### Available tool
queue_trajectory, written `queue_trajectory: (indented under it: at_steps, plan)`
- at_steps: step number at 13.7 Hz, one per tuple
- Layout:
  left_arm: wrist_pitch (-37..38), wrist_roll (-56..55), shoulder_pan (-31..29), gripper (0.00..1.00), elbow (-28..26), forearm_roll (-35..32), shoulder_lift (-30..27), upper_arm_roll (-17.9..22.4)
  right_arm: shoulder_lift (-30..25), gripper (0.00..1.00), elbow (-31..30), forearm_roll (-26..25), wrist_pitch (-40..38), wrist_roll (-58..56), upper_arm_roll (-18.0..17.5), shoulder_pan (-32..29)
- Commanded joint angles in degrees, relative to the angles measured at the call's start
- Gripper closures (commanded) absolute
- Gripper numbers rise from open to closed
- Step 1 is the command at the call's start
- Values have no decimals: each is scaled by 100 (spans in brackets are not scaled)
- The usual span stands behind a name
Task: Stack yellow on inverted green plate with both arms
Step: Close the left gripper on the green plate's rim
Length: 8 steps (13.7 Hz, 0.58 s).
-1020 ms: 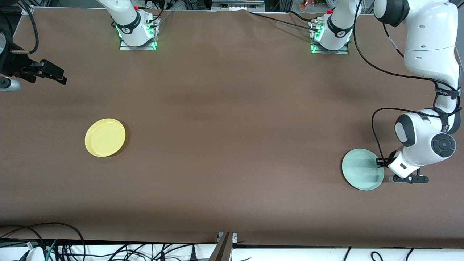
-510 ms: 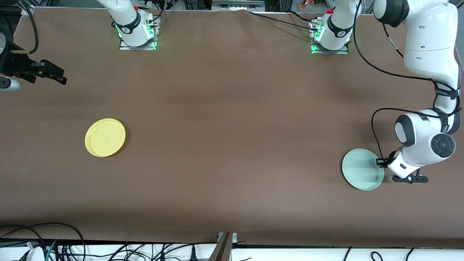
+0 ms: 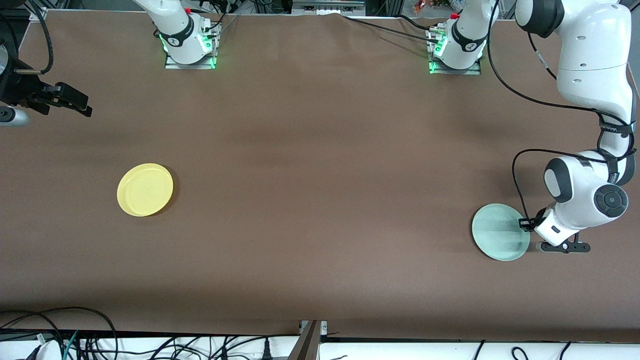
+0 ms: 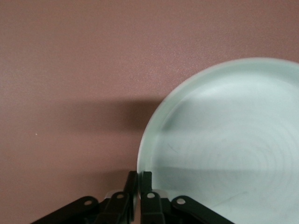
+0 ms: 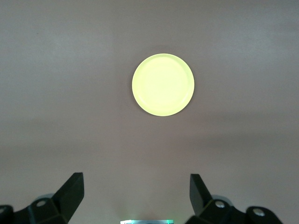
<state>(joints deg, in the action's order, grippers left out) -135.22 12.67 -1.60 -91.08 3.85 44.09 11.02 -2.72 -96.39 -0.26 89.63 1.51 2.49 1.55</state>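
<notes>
From the front camera, the brown table [image 3: 320, 200] carries 2 plates, both holding nothing. The yellow plate [image 3: 145, 189] lies rim up toward the right arm's end; the green plate [image 3: 500, 232] lies rim up toward the left arm's end, slightly nearer the camera and well apart from the yellow one. The left gripper [image 3: 525, 223] is down at the green plate's edge, on the side toward the left arm's end. The right gripper [image 3: 75, 103] waits in the air over the table's edge at the right arm's end.

In the left wrist view, the left gripper [image 4: 139, 179] has its 2 fingers pressed almost together, pinching the rim of the green plate [image 4: 224, 144], whose hollow is bare.

In the right wrist view, the right gripper [image 5: 136, 186] hangs with jaws spread wide and nothing between them, high above the yellow plate [image 5: 163, 84], whose hollow is likewise bare.
</notes>
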Motion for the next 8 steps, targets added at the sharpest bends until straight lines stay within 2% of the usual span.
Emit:
queue_trajectory:
  at_steps: [1,5,8]
  plan:
    - [48,183,-51,100,134,107,74,-30,-71,0,-20,17,-60,-72,-20,-23]
    - [118,789,10,100,318,54,-66,-12,-71,0,-20,17,-51,-72,-20,-23]
    - [425,807,115,100,468,-251,-513,-56,-71,0,-20,17,-60,-72,-20,-23]
